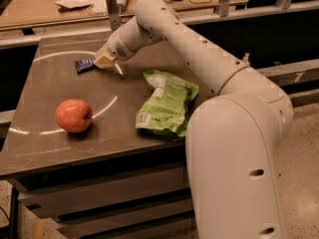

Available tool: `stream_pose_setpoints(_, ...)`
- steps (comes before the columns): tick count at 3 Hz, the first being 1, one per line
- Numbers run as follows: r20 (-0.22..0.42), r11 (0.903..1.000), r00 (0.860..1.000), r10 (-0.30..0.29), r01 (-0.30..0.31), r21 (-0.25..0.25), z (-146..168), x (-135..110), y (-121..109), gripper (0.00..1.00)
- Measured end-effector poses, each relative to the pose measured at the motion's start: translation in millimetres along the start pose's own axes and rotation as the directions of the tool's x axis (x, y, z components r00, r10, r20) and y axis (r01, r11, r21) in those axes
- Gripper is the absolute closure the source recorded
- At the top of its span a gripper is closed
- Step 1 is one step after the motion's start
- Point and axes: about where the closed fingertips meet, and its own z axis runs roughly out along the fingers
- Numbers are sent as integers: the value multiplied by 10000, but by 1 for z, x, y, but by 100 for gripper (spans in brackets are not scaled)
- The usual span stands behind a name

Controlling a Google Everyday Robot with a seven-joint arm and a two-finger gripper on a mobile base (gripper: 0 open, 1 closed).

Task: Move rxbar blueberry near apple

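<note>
Gripper touching rxbar blueberry, apple well apart; hold unclear, print unreadable.

I see dark table w/ apple front-left, bar back-left, green bag center-right. Gripper is at bar's right end, low over the top.

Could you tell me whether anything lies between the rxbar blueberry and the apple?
Nothing visible does. The gripper sits at the rxbar blueberry; bare table runs to the apple; the green bag lies aside.
</note>
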Motion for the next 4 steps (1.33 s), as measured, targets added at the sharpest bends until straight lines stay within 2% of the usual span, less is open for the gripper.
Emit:
stream_pose_setpoints(1, -4, 10000, 10000, 4, -4, 1, -2, -2, 0, 100)
stream_pose_setpoints(2, 0, 10000, 10000, 8, -8, 2, -3, -4, -1, 100)
stream_pose_setpoints(4, 670, 9990, 9969, 418, -426, 117, -25, -9, -8, 100)
